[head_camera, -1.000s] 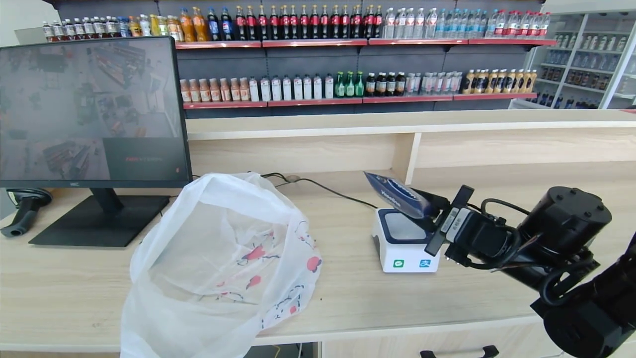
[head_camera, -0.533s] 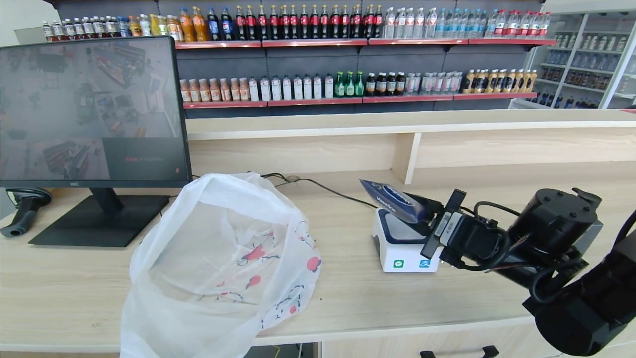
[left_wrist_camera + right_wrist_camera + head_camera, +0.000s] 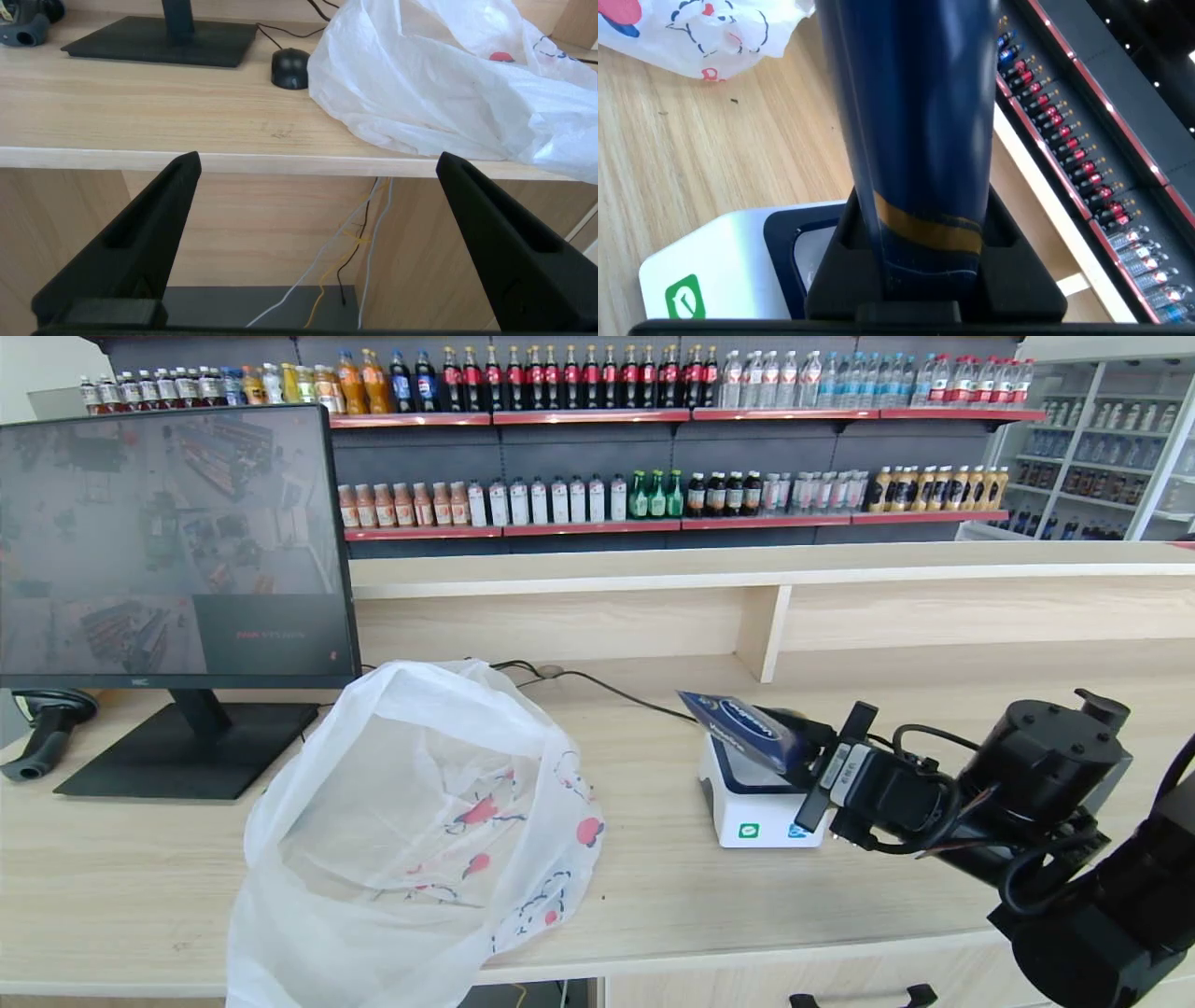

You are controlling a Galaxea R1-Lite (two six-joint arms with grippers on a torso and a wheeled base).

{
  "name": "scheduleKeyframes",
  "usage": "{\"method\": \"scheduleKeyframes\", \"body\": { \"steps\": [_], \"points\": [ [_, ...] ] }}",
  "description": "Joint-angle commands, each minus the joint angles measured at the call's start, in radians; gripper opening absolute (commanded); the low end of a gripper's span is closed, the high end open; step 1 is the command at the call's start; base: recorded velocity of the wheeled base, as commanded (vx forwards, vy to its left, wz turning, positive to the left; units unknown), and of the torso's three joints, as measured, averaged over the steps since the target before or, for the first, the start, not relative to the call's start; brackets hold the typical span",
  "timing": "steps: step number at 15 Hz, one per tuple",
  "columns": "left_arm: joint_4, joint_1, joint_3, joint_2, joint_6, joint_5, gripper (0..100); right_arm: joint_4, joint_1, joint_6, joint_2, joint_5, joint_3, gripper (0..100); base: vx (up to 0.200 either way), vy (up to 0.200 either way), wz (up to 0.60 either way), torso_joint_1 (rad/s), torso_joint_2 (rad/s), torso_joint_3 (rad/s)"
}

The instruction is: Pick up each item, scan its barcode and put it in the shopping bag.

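Note:
My right gripper (image 3: 798, 747) is shut on a dark blue tube (image 3: 742, 729) and holds it tilted just above the glass face of the white barcode scanner (image 3: 747, 801) on the counter. Up close, the blue tube (image 3: 915, 121) with its gold band is clamped between the black fingers (image 3: 1008, 224) over the scanner (image 3: 719, 275). The white shopping bag (image 3: 420, 821) with red prints stands open at the counter's front, left of the scanner. My left gripper (image 3: 313, 243) is open in front of the counter's front edge, level with the bag (image 3: 448, 75).
A monitor (image 3: 173, 541) on a black stand fills the left of the counter, with a handheld scanner (image 3: 42, 728) beside it and a mouse (image 3: 290, 67) near its base. A black cable (image 3: 607, 689) runs behind the bag. A raised wooden ledge (image 3: 766, 579) backs the counter.
My right gripper has lowered the blue tube closer onto the scanner face and shifted it slightly. The bag and left arm have not moved.

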Motion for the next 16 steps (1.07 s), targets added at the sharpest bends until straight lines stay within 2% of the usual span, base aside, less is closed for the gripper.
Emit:
{"method": "scheduleKeyframes", "body": {
  "steps": [1,6,7,9,11,12,16],
  "points": [
    [0.0,0.0,0.0,0.0,0.0,0.0,100,0.002,0.015,0.017,-0.036,-0.001,-0.017,0,0.0,0.0,0.0,0.0,0.0,0.0],
    [0.0,0.0,0.0,0.0,0.0,0.0,100,0.002,0.038,0.107,-0.113,-0.019,-0.011,0,0.0,0.0,0.0,0.0,0.0,0.0],
    [0.0,0.0,0.0,0.0,0.0,0.0,100,0.002,0.055,0.163,-0.147,-0.057,-0.009,0,0.0,0.0,0.0,0.0,0.0,0.0],
    [0.0,0.0,0.0,0.0,0.0,0.0,100,0.002,0.092,0.268,-0.211,-0.182,0.008,0,0.0,0.0,0.0,0.0,0.0,0.0],
    [0.0,0.0,0.0,0.0,0.0,0.0,100,0.002,0.154,0.436,-0.271,-0.418,0.017,0,0.0,0.0,0.0,0.0,0.0,0.0],
    [0.0,0.0,0.0,0.0,0.002,0.0,100,0.002,0.165,0.515,-0.286,-0.496,0.025,0,0.0,0.0,0.0,0.0,0.0,0.0],
    [0.0,0.0,0.0,0.0,0.002,0.0,100,0.002,0.158,0.765,-0.332,-0.633,0.049,0,0.0,0.0,0.0,0.0,0.0,0.0]
  ]
}}
